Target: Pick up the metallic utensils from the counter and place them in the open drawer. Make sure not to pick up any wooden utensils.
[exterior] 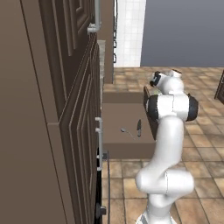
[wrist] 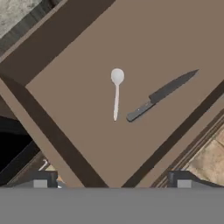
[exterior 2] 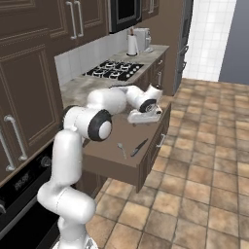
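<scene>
1. Hovering over the open drawer (exterior 2: 146,160), the hand (exterior 2: 144,116) has its jaws spread wide and holds nothing.
2. Both metallic utensils lie flat on the drawer floor: the metal spoon (wrist: 116,92) and the knife (wrist: 162,93), close beside each other but apart, with the spoon's handle tip near the knife's butt end.
3. Judging by how things lie, the placing looks done; no utensil shows on any stone top in these pictures.
4. Were either to be lifted again, both look light, stiff and slick. The spoon's thin handle would be best pinched across its middle; the knife is safest taken by the handle, not the blade.
5. Lying so flat, each leaves little for the fingertips to get under, so a slip seems likely.
6. In the hand view the two pieces read clearly from straight above, along with a strip of grey worktop (wrist: 15,13) at the corner.
7. In the right base view the stove (exterior 2: 114,69) and the drawer's front panel appear; in the left base view the spoon (exterior: 127,132) and knife (exterior: 139,127) are small marks beside the arm.
</scene>
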Motion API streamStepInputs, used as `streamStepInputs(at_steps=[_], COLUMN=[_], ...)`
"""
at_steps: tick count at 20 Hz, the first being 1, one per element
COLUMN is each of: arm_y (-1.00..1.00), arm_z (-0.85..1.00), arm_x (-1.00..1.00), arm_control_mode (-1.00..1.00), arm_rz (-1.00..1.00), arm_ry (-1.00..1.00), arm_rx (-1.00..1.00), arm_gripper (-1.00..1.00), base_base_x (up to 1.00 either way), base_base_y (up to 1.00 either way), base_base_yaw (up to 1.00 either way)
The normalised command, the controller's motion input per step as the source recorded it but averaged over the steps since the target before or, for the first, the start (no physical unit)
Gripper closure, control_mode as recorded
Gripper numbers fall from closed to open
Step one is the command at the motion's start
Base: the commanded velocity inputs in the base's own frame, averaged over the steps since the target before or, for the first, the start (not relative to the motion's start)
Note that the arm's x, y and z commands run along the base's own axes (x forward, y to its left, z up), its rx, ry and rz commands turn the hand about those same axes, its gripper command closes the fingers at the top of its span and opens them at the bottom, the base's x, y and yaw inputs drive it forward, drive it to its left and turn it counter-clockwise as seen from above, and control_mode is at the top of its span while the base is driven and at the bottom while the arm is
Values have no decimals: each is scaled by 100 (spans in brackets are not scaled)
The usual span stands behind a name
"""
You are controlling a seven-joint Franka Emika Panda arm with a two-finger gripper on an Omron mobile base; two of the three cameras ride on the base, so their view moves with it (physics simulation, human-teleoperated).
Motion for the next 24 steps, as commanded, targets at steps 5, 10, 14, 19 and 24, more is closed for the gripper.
streamStepInputs(at_steps=[5,10,14,19,24], arm_y=[-33,0,-4,-44,0], arm_z=[-24,9,1,0,0], arm_x=[-100,-98,-64,-58,0], arm_control_mode=[-100,-100,-100,100,100], arm_rz=[0,0,0,0,0], arm_ry=[-66,-54,-7,0,0], arm_rx=[0,0,-1,0,0], arm_gripper=[-100,-100,-100,-100,-100], base_base_x=[0,0,0,-40,-100], base_base_y=[0,0,0,-40,-100], base_base_yaw=[0,0,0,0,0])
